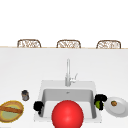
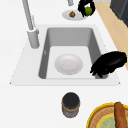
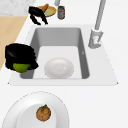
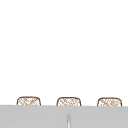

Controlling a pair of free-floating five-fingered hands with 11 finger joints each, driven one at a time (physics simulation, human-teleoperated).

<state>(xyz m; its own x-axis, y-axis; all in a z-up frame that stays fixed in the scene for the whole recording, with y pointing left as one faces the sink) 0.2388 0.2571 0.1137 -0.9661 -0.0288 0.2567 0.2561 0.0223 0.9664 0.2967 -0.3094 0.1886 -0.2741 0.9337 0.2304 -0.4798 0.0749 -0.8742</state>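
My right hand is shut on a round green fruit and hovers over the sink's right rim, beside a white plate. From the right side the right hand covers the fruit from above at the basin's near corner. My left hand floats open over the sink's left rim; in the left side view the left hand has relaxed fingers drooping toward the basin and holds nothing. A white dish lies on the sink floor.
The counter plate carries a small brown fruit. A dark jar and a yellow plate with a baguette stand left of the sink. The faucet rises behind the basin. A big red ball fronts the sink. Three wicker chairs line the back.
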